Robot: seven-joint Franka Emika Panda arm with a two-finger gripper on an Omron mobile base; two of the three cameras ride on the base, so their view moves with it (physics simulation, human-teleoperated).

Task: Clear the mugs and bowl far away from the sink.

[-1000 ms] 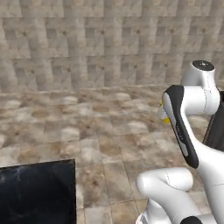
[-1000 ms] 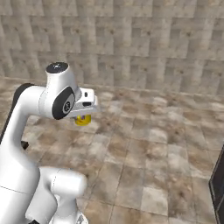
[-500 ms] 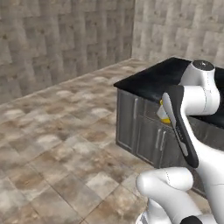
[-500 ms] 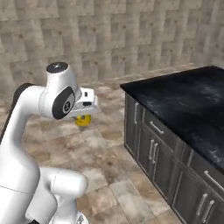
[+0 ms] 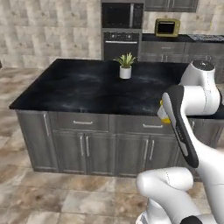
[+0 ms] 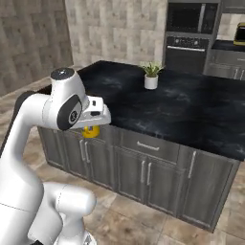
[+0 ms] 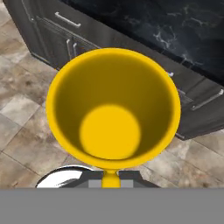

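Hand view: gripper point(image 7: 111, 183) clamped narrow on the handle of the yellow mug point(image 7: 113, 105), which sits directly ahead of the fingers at 12 o'clock, mouth toward the camera. Risk: thin handle grip; a swing could slip the mug onto the floor tiles point(image 7: 26, 127) below. Island counter point(image 7: 175, 26) lies at 1 o'clock, beyond.

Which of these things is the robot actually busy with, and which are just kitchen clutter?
Part of the job:
yellow mug, carried in the shut gripper

Just there:
potted plant
island counter
wall oven
yellow toaster oven
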